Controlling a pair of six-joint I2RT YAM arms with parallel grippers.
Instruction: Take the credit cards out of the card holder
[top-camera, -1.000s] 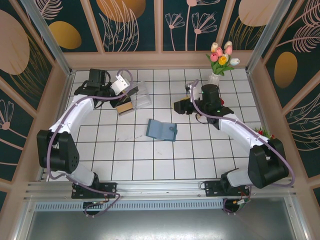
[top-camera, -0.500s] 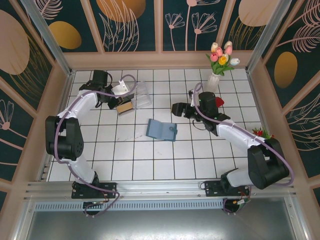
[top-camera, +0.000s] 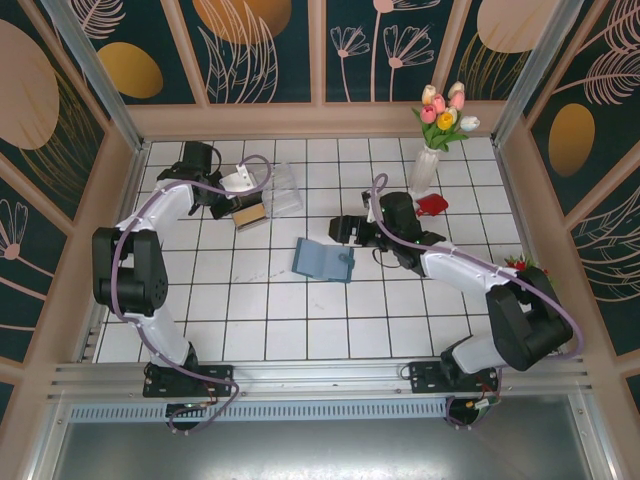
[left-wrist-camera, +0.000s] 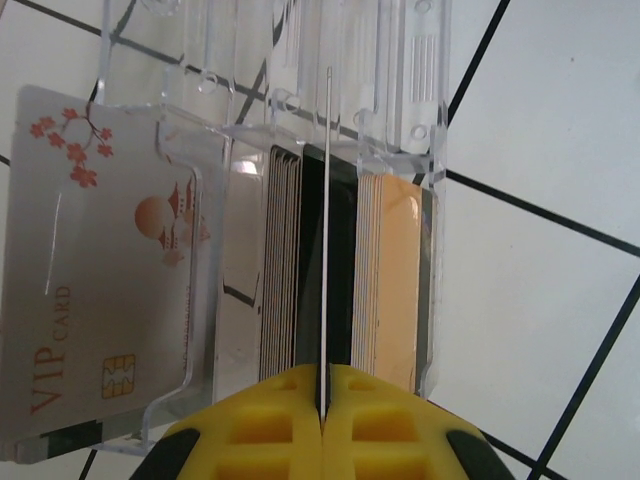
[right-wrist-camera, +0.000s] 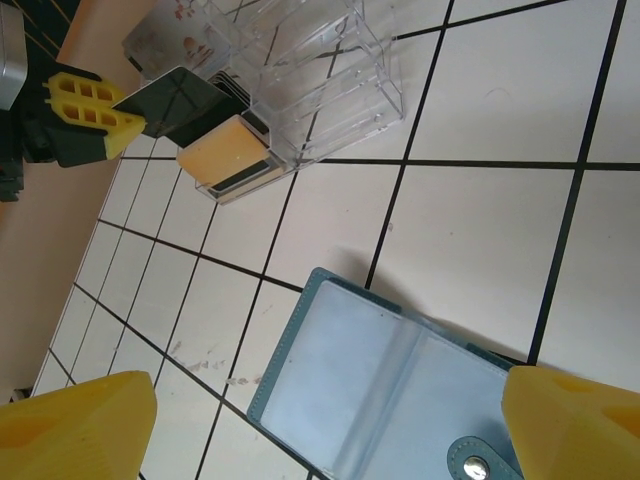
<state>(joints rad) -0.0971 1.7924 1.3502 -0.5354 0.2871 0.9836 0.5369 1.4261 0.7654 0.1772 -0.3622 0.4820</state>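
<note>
Tabletop (top-camera: 300, 320): card holder (top-camera: 322, 260) beside right gripper (top-camera: 344, 229)

One card holder (top-camera: 323, 261) and one clear box (left-wrist-camera: 350, 60) are showing; credit cards (left-wrist-camera: 392, 270) are standing in two stacks, seemingly ten-odd apiece, plus one VIP card (left-wrist-camera: 90, 280) and one edge-on card (left-wrist-camera: 327, 200).

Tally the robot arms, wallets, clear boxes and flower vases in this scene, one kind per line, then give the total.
Robot arms: 2 (left arm, right arm)
Wallet: 1
Clear box: 1
Flower vase: 1
Total: 5
</note>
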